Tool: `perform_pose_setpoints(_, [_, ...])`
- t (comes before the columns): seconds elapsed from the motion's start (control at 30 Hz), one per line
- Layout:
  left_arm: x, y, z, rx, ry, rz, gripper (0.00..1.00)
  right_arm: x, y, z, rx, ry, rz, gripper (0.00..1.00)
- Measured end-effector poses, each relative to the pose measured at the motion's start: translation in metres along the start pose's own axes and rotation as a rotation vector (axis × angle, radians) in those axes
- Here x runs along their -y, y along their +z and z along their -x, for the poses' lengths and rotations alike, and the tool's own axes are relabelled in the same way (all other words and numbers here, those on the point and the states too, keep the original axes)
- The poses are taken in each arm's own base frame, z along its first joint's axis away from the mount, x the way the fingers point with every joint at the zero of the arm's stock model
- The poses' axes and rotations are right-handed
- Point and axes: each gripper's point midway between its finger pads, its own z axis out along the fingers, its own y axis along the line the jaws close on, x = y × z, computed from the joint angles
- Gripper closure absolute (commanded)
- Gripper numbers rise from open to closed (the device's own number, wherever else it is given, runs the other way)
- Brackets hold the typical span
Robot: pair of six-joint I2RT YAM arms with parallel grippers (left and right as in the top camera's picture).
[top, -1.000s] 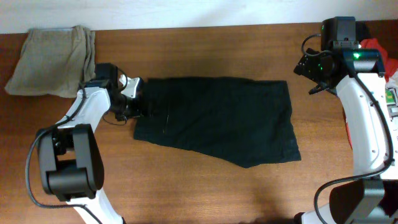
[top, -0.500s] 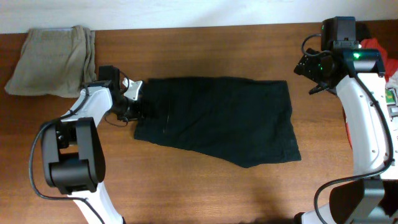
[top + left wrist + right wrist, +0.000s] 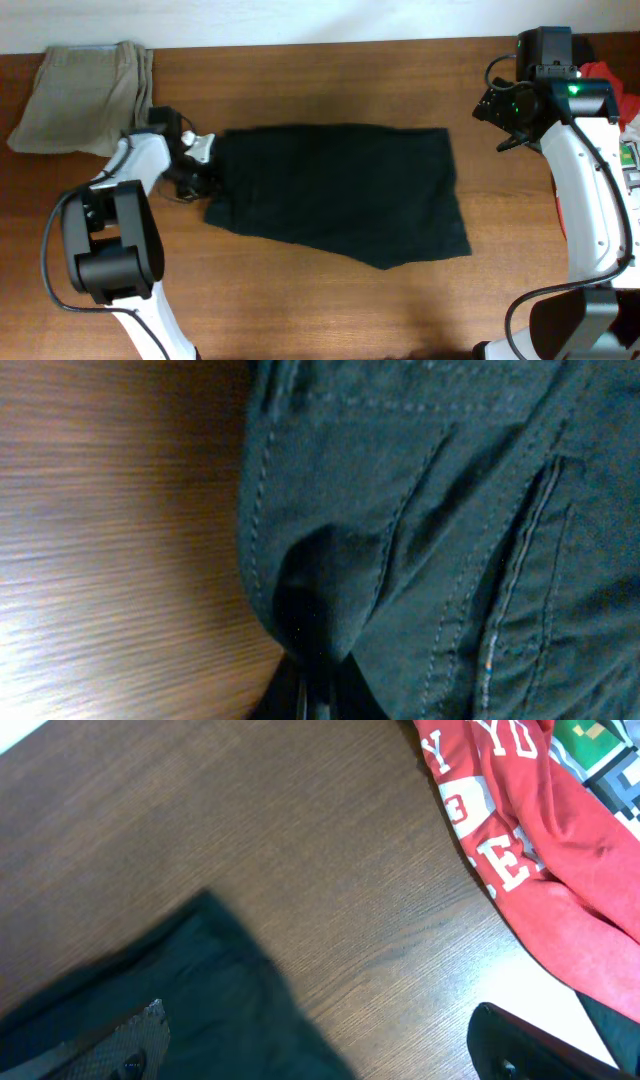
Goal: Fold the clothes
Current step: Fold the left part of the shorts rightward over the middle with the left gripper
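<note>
A dark garment (image 3: pixel 335 195) lies spread flat in the middle of the wooden table. My left gripper (image 3: pixel 207 166) sits at its left edge and is shut on a pinch of the cloth. The left wrist view shows stitched dark fabric (image 3: pixel 420 510) bunching down into the closed left gripper (image 3: pixel 322 682). My right gripper (image 3: pixel 498 116) hangs above the table's back right, off the garment. In the right wrist view the right gripper (image 3: pixel 325 1055) is open and empty, beside the garment's corner (image 3: pixel 200 995).
A folded khaki garment (image 3: pixel 85 95) lies at the back left corner. Red clothing with white letters (image 3: pixel 520 830) is piled at the far right, next to my right arm (image 3: pixel 585 170). Bare wood (image 3: pixel 300 300) runs along the front.
My left gripper has shut on the garment's left edge and drawn it leftward; the whole garment has slid a little left. The right arm has not moved.
</note>
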Motion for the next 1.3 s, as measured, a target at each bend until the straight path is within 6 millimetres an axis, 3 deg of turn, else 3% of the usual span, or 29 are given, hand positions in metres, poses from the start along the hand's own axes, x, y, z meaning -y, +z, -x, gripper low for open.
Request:
perform_pose_setpoints(0.1, [-0.028,-0.035,0.008,-0.017,-0.090,0.155,1.00,0.000,0.000,0.000,-0.001,0.000,0.000,0.02])
perform_pose_setpoints(0.2, [-0.038,-0.074,0.016,-0.012,-0.128,0.286,1.00,0.000,0.000,0.000,-0.001,0.000,0.000,0.01])
perform_pose_setpoints(0.27, [-0.037,-0.108,0.026,0.025,-0.139,0.362,1.00,0.000,0.000,0.000,0.000,0.000,0.000,0.01])
perform_pose_setpoints(0.43, [-0.014,-0.155,0.040,0.098,-0.112,0.427,1.00,0.000,0.001,0.000,-0.002,0.000,-0.001,0.01])
perform_pose_setpoints(0.57, [0.015,-0.159,0.037,0.108,-0.048,0.437,1.00,0.000,0.001,0.000,-0.003,-0.001,-0.002,0.02])
perform_pose_setpoints(0.93, [0.146,-0.163,0.017,0.225,0.230,0.386,1.00,0.000,0.001,-0.001,-0.003,-0.001,-0.002,0.01])
perform_pose_setpoints(1.17, [0.199,-0.140,-0.004,0.205,0.329,0.357,1.00,0.000,0.001,-0.001,-0.003,-0.001,-0.002,0.01])
perform_pose_setpoints(1.3, [0.219,-0.107,-0.006,0.169,0.370,0.354,1.00,0.000,0.001,-0.001,-0.004,-0.001,-0.002,0.01])
